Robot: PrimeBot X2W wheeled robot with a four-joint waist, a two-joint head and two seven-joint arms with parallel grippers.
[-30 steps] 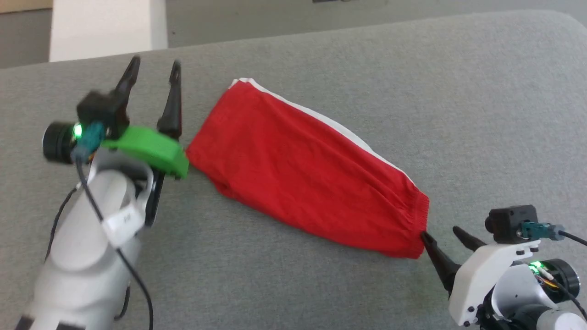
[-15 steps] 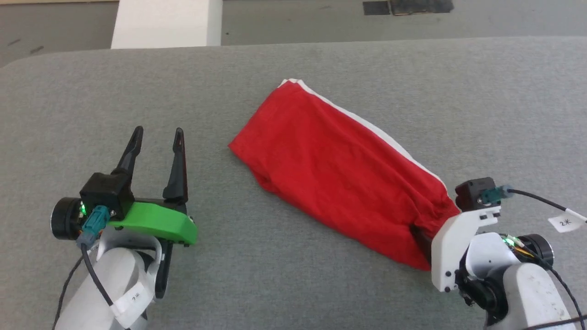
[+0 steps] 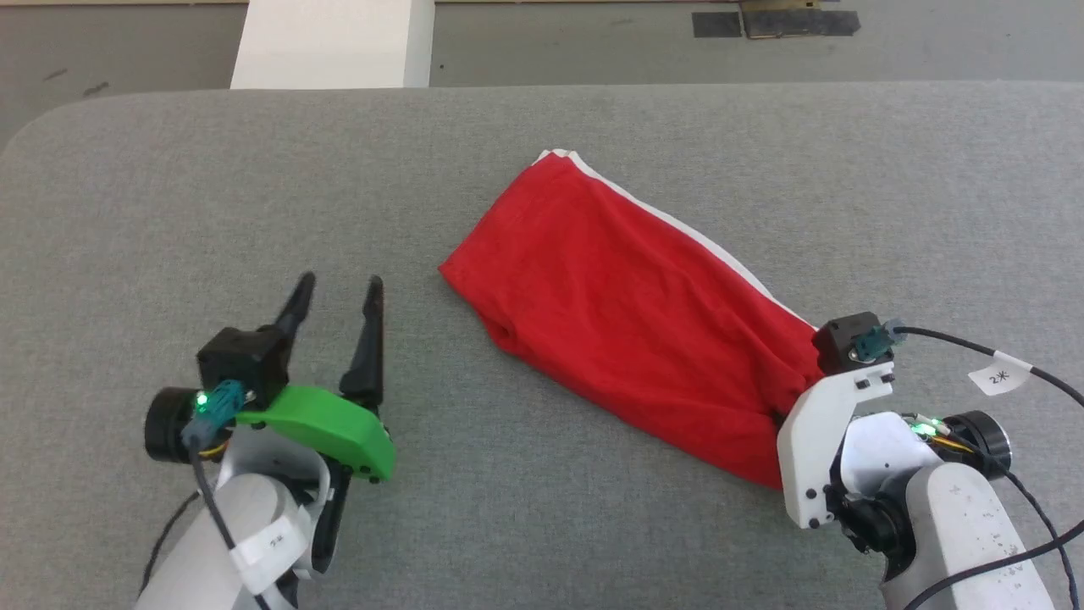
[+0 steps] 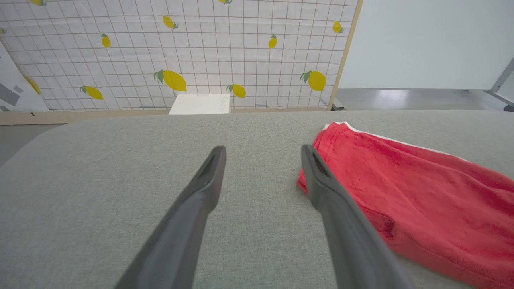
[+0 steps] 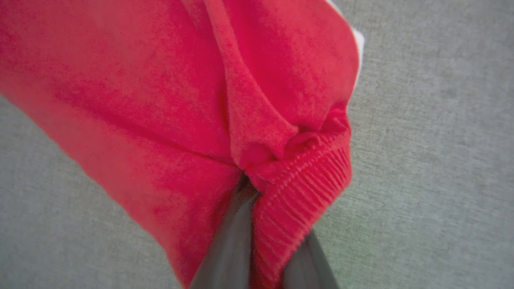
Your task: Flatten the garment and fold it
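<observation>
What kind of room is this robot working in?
Probably a robot test room rather than a home: a grey fabric-covered table, a lemon-print backdrop standing behind it, and lone red shorts laid out.

Right gripper (image 3: 777, 417), parted beside the waistband (image 5: 305, 188) a second ago, now pinches it, bunching that end of the shorts (image 3: 627, 313). Left gripper (image 3: 339, 284), earlier just beside the leg hem (image 3: 495, 212), now lies well apart from it.

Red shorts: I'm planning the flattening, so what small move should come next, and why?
Probably move the open left end effector to the shorts' leg hem and pinch it: the right end effector is shut on the waistband, while that hem lies free.
</observation>
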